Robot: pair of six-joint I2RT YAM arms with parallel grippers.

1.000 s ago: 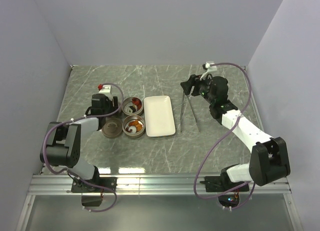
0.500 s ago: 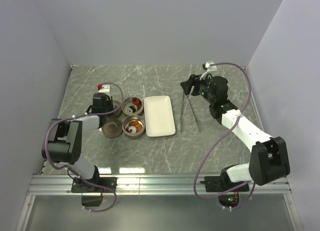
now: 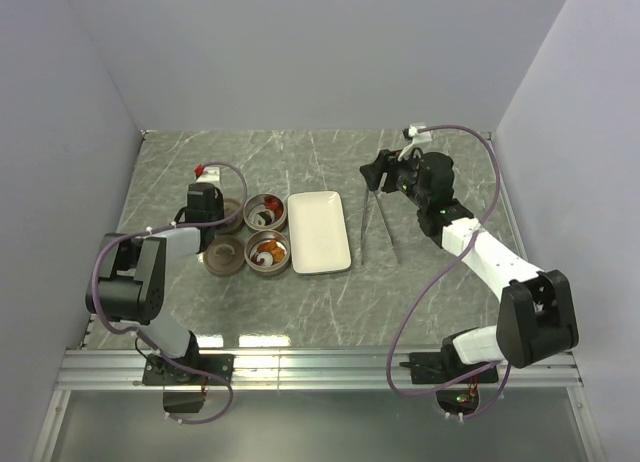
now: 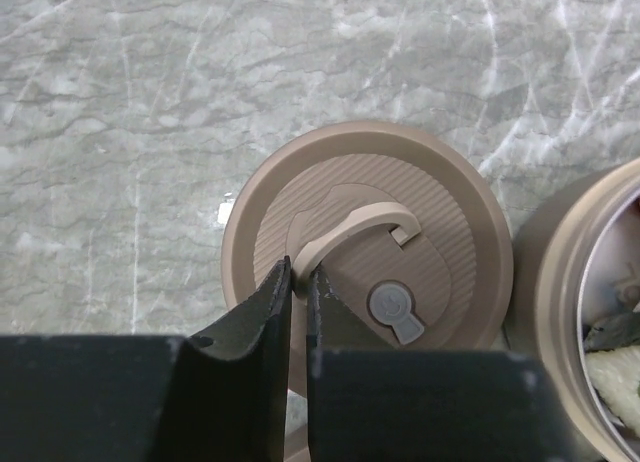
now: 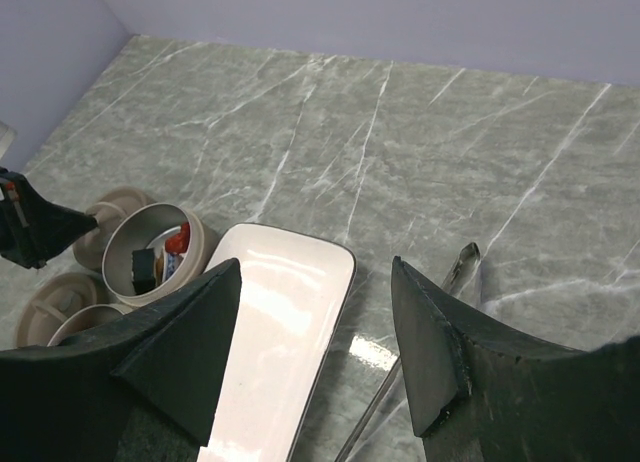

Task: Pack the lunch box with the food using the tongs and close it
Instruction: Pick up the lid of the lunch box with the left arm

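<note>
**Closing step, first lid.** The left gripper [image 4: 300,282] was clamped narrow on the raised handle [image 4: 350,227] of the far lid [image 4: 450,212]. This lid lay flat on the table [image 4: 120,102] just beside the far tin [image 4: 560,292]. The pinch sat near one end of the arched handle, so the lid might tilt. A slow, straight lift seemed best, followed by a short carry toward the tin and a level, centred lowering onto its rim.

The far tin and the near tin [image 3: 287,254] both held food [image 3: 266,248], so packing looked finished. The second lid [image 3: 225,254] lay beside the near tin.

The right gripper [image 5: 320,352] hung with its jaws wide and empty above the tongs [image 5: 462,262]. The tongs lay on the table beyond the white tray [image 3: 319,232], well apart from the lids. Only the tin's own wall, close to the lid, needed clearing.
</note>
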